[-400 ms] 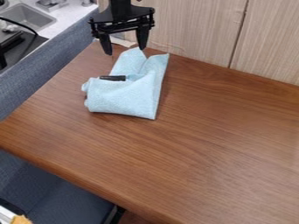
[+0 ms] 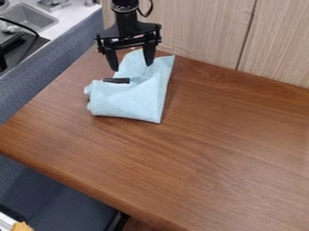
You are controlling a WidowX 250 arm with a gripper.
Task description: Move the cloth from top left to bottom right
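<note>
no text that we can read, no labels, no brands, no numbers or signs legible to us

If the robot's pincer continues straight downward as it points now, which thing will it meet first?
Most likely the upper part of the light blue cloth, near the small black object. The height of the pincer above it is unclear.

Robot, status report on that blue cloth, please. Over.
Tool open, over cloth's far end. Cloth rumpled on table, not gripped. Small black object on it, possibly in the way.
</note>
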